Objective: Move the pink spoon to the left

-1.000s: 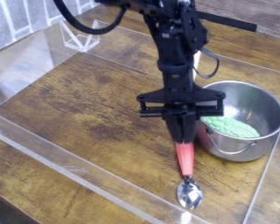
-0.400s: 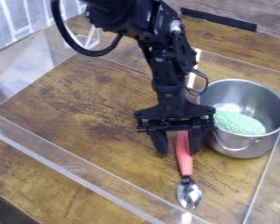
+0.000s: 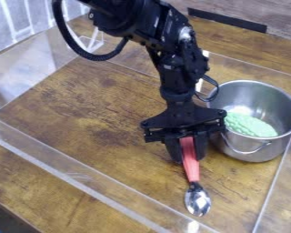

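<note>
Brown wooden planks make up the surface (image 3: 87,118) I am working over, and a clear plastic wall (image 3: 63,177) runs along its left and near edges. At the far left I see a pale, slatted object behind that wall, too blurred for me to name. Moving right, my black arm (image 3: 148,36) reaches in from the top and bends down toward the middle of the boards, a black cable looping beside it. My pincer (image 3: 185,139) points down at the surface, its fingers set to either side of the upper end of the pink spoon (image 3: 192,177); I cannot tell whether they are pinching the handle or merely straddling it. That spoon lies on the wood just below the pincer, its pinkish-red handle running toward me and its shiny round bowl at the near end. Just right of the pincer stands a steel pot (image 3: 275,109) holding something green (image 3: 247,124), close to the spoon's handle
</note>
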Available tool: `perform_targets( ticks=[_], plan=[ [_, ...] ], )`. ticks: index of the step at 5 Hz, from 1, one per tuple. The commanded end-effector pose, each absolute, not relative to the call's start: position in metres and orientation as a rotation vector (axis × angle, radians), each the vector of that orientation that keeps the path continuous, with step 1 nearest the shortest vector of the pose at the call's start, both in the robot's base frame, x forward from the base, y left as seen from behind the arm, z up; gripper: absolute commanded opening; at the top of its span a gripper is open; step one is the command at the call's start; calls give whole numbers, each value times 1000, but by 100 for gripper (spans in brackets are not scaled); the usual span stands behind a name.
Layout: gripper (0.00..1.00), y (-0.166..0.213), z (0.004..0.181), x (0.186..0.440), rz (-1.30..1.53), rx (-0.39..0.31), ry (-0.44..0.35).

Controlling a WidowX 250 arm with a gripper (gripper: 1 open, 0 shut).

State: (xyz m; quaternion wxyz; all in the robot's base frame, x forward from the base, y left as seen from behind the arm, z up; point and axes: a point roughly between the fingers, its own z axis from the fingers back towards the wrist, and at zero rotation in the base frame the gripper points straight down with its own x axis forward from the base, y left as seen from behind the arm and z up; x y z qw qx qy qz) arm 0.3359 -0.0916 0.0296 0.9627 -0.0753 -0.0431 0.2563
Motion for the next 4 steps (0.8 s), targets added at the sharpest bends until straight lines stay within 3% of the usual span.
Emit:
perform_targets(
  ticks=[1, 4],
  plan=[
    [0, -88, 47, 333, 600, -146, -124],
    [0, -96, 69, 321, 792, -56, -151]
  ],
)
